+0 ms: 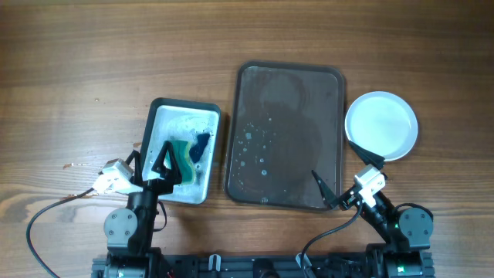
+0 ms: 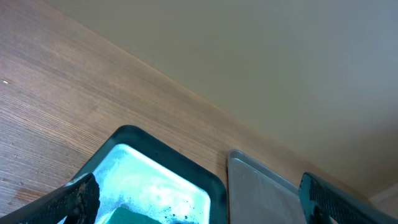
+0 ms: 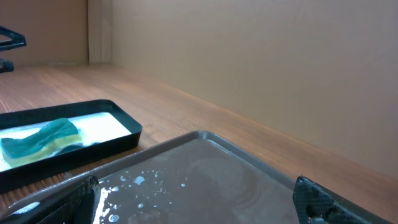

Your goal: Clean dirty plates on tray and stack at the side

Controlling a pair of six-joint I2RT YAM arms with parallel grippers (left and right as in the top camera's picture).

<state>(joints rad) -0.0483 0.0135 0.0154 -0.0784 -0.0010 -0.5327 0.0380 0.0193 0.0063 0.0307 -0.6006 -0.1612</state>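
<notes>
At the far left, the left gripper (image 1: 152, 166) hangs with its jaws spread wide and nothing between them, its fingers over the near-left part of the dark basin (image 1: 185, 102). Just ahead and right of that claw, a green-and-yellow sponge (image 1: 183, 152) lies in white soapy water. Further right, the grey tray (image 1: 293, 100) is wet with drops. The right gripper (image 1: 347, 174), equally wide open and empty, sits at its near-right corner. Ahead and slightly right of that claw, the white plate (image 1: 380, 125) rests on the table (image 1: 77, 62), just beside the tray.
</notes>
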